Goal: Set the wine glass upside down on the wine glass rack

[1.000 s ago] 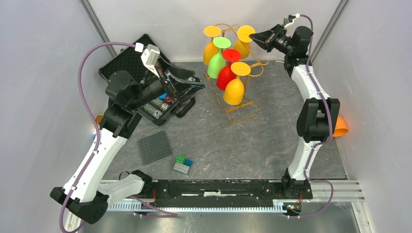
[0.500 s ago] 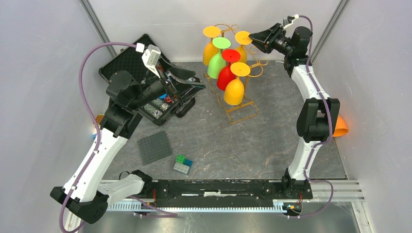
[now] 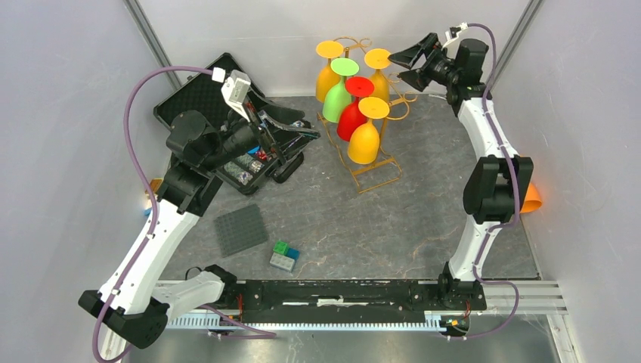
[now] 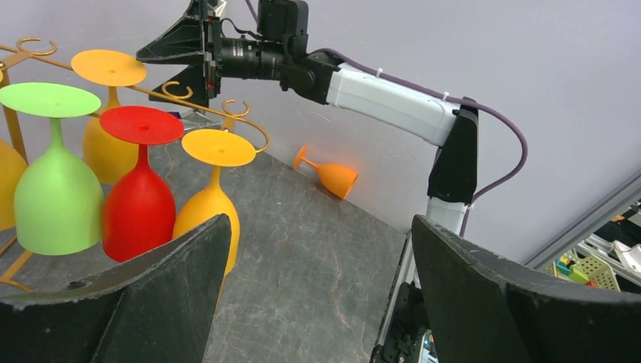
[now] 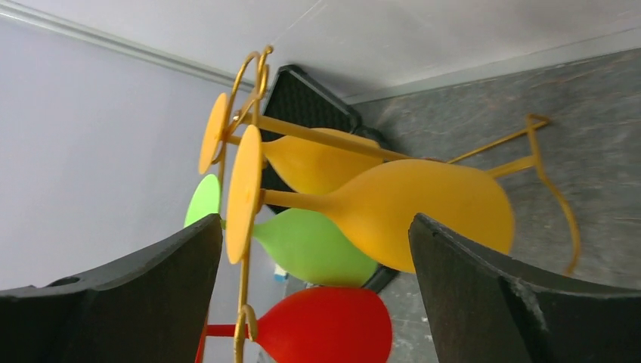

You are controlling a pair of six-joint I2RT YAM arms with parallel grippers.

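Grey marbled tabletop [image 3: 355, 219], pale walls [image 3: 68, 91], open black case [image 3: 198, 98], perhaps bottles [image 3: 243, 168] inside, under spread empty left gripper [image 3: 306, 128], gold wire wine glass rack [image 3: 376, 171] hung with upturned glasses [image 3: 365, 144] just before right gripper [image 3: 403, 65], spread, empty.

The worktop [image 3: 363, 219] is a dark grey surface with a stone pattern. At its far middle, the wine glass rack [image 3: 378, 183] stands on its wire base. An open black case [image 3: 198, 97] lies at the far left. Nearer the front lie a grey studded plate [image 3: 240, 229] and, just beside it, green and blue blocks [image 3: 284, 256]. An orange wine glass [image 3: 531, 198] lies on its side at the right edge.
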